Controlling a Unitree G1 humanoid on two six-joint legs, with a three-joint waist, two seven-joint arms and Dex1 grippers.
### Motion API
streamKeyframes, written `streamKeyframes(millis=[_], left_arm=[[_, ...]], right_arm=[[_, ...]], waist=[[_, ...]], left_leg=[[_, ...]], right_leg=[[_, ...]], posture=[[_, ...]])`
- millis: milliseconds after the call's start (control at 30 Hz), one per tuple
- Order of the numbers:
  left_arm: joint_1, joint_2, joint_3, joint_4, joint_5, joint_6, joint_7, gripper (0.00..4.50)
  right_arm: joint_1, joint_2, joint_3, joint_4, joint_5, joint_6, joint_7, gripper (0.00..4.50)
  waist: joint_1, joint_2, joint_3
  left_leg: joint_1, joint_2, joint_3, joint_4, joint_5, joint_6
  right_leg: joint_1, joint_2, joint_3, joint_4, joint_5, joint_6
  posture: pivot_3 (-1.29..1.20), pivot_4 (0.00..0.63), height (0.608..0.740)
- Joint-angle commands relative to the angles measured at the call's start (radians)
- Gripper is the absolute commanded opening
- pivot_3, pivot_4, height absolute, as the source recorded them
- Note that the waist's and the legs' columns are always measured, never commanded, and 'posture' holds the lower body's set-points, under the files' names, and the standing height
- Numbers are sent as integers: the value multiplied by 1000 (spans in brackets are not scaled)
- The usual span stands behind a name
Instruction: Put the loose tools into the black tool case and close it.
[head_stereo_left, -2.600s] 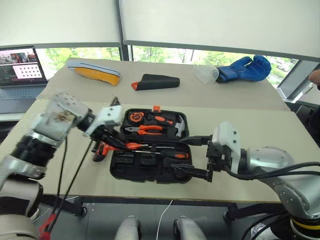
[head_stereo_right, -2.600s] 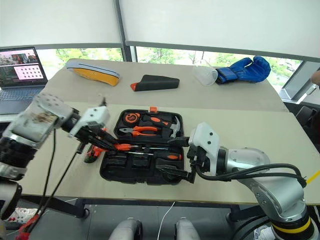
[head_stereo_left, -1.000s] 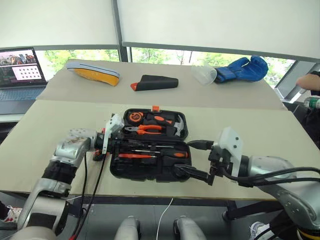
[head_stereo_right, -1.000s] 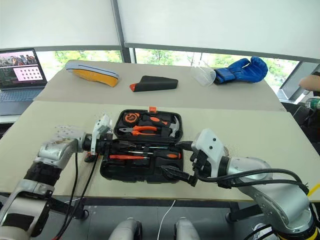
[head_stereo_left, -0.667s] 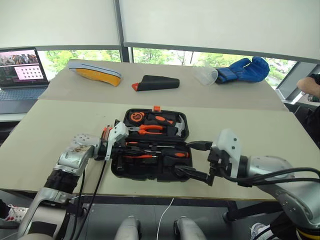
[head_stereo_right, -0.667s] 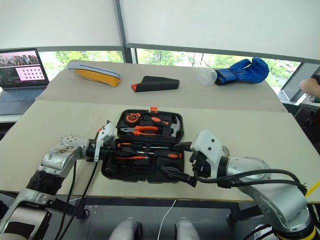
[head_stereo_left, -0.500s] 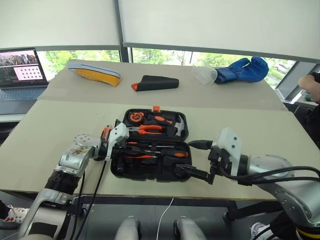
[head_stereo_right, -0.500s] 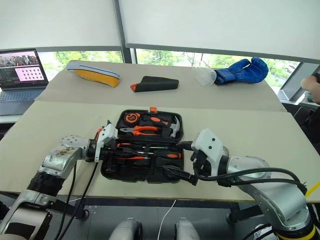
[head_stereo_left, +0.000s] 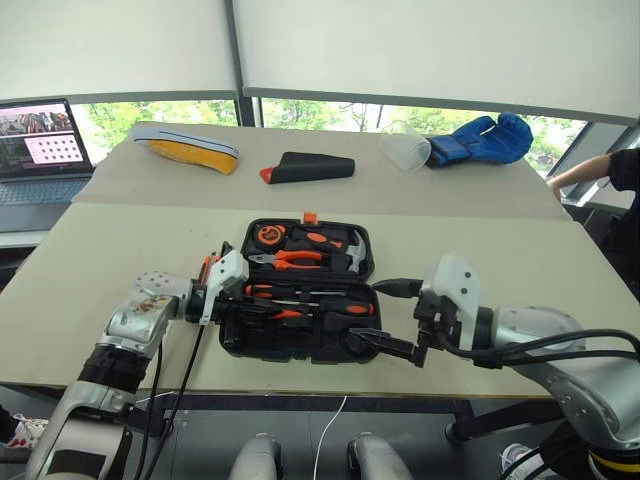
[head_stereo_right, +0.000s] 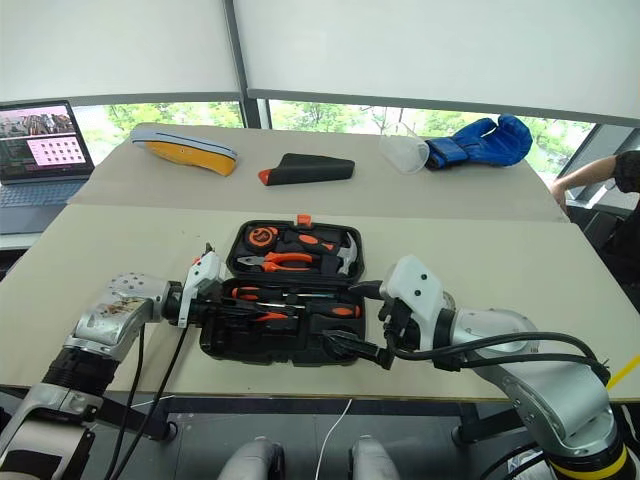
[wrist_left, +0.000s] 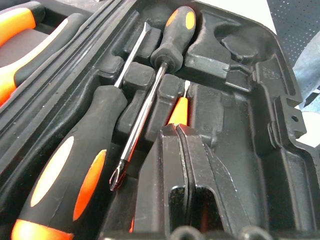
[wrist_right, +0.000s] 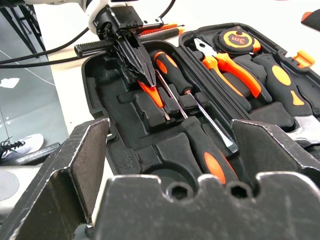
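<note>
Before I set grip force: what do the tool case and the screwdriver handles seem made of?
The tool case looks like matt black moulded plastic, with formed slots and ribs. The screwdriver handles appear to be black rubbery grip with smooth orange plastic insets; their shafts shine like bare metal.

The left gripper (wrist_right: 145, 75) sits inside the near half of the open black tool case (head_stereo_left: 290, 345), fingers pressed together over an orange screwdriver (wrist_right: 152, 95); moulded ridges crowd both sides of its tips. Just beside them two seated screwdrivers (wrist_left: 75, 165) fill the neighbouring slots. Ahead of the wide-spread right gripper (head_stereo_left: 385, 320) lies the case's near right corner, with an empty slot between its fingers. Outside the case, a loose orange-and-black tool lies on the table (head_stereo_left: 500, 250) beside the left gripper.
</note>
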Motion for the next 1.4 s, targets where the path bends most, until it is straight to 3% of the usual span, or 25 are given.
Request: streamKeyframes(millis=[33,133,233,367,567,700,833,1100,1233,1400], left_arm=[[-24,13,56,-67,-37,44,24,60],[-13,32,115,-119,-70,104,70,60],[48,91,267,-217,-162,246,144,786],[293,147,506,-333,-162,316,305,2236],[575,141,723,-463,-172,404,455,4357],[657,135,778,-504,-205,478,504,4434],[574,145,759,-558,-280,617,579,4434],[251,167,496,-503,-230,898,782,4434],[174,175,354,-428,-176,942,825,4434],[119,174,192,-343,-100,854,815,4434]], right_arm=[[-22,4,-1,-2,-10,-37,15,4500],[-49,2,7,22,-14,-44,33,4500],[-130,17,12,83,28,-34,83,4500],[-226,31,55,151,35,-64,192,4500],[-308,62,92,223,9,-104,282,4500],[-315,65,121,254,-49,-151,301,4500],[-293,62,110,250,-62,-160,298,4500],[-217,48,106,182,-111,-168,250,4500],[-191,46,93,158,-118,-157,221,4500],[-166,45,79,117,-115,-138,171,4500]], waist=[[1,0,0],[1,0,0],[-10,-1,1],[-33,-1,0],[-19,-2,1],[-4,-3,1],[8,-3,1],[4,-4,1],[-9,-4,1],[0,-4,1]], left_leg=[[0,0,0,0,0,0],[-1,0,0,0,0,0],[-1,0,0,0,0,0],[2,2,0,-4,0,0],[4,2,1,-9,0,0],[5,1,2,-9,0,0],[5,1,3,-9,0,-1],[5,0,3,-9,0,-1],[5,0,4,-11,0,-1],[5,0,3,-12,0,-1]], right_leg=[[0,0,0,0,0,0],[-1,0,0,0,0,0],[-2,0,0,0,0,0],[-2,1,1,0,0,-1],[-2,0,0,0,-2,-4],[-1,-3,-1,-2,-3,-7],[-2,-4,-1,-1,-5,-10],[-1,-3,-1,-1,-1,-5],[-2,-1,0,-1,-1,-6],[-2,0,0,0,-2,-7]], posture=[[0,150,734],[0,150,734],[0,150,734],[0,150,734],[0,150,734],[0,150,734],[0,150,734],[0,150,734],[0,150,734],[0,150,734]])
